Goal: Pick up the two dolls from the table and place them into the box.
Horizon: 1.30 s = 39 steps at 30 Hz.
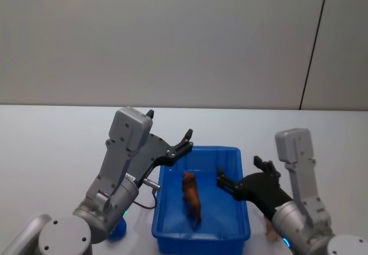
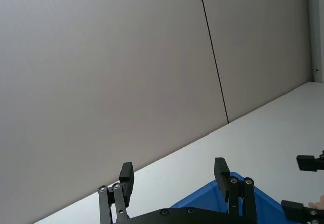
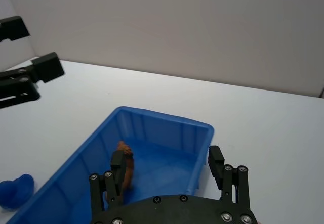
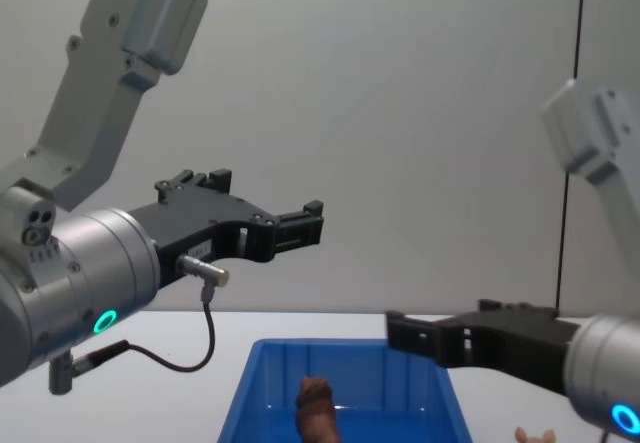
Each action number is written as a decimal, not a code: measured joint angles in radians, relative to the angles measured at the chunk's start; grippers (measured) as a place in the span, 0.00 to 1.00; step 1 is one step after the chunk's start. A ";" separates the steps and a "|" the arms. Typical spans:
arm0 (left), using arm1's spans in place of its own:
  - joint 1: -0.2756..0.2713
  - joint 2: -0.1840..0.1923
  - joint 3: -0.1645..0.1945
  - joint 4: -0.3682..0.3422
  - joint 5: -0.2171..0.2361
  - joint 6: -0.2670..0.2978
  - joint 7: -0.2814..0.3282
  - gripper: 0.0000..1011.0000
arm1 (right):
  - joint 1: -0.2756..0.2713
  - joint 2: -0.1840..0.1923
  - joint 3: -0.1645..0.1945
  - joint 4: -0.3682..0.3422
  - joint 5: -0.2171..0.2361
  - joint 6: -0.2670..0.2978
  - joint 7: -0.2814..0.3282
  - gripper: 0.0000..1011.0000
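Currently one doll is done: the reddish-brown dog doll (image 1: 191, 200) stands inside the blue box (image 1: 201, 243), near its middle. The pink pig doll (image 1: 268, 229) is on the white tabletop (image 1: 52, 145), just beside the box's right wall and partly hidden under the right arm.

Left gripper (image 2: 173, 176): raised over the box's left rim, fingers spread, holding nothing.
Right gripper (image 3: 167, 162): hovers over the box's right rim, fingers also spread and empty. The pig lies below it, nearer the robot.

Handling judgement, pig:
- It is small and most likely light, so weight is no concern. Slipping and tipping over are.
- Material is unclear (hard plastic or soft vinyl, cannot tell), so assume a smooth, curved body that may squirt out of a pinch.
- The best hold looks to be across the flanks at mid-body, fingers coming down from above and avoiding ears and legs.
- The nearby box wall leaves little room for a finger on that side, so the fingers should close along the wall's line rather than across it.
- The right arm is the nearer one.
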 joint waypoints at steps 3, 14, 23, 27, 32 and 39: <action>0.000 0.000 0.000 0.000 0.000 0.000 0.000 0.99 | -0.018 0.008 0.003 -0.018 -0.003 0.000 -0.036 0.99; 0.000 0.000 0.000 0.000 0.000 0.000 0.000 0.99 | -0.068 0.032 0.019 -0.051 -0.010 0.021 -0.140 0.99; 0.000 0.000 0.000 0.000 0.000 0.000 0.000 0.99 | -0.091 0.041 0.029 -0.045 -0.017 0.043 -0.188 0.99; 0.000 0.000 0.000 0.000 0.000 0.000 0.000 0.99 | -0.097 0.042 0.031 -0.037 -0.019 0.049 -0.197 0.99; 0.000 0.000 0.000 0.000 0.000 0.000 0.000 0.99 | -0.103 0.042 0.032 -0.024 -0.025 0.058 -0.205 0.99; 0.000 0.000 0.000 0.000 0.000 0.000 0.000 0.99 | -0.109 0.037 0.031 -0.008 -0.030 0.067 -0.207 0.99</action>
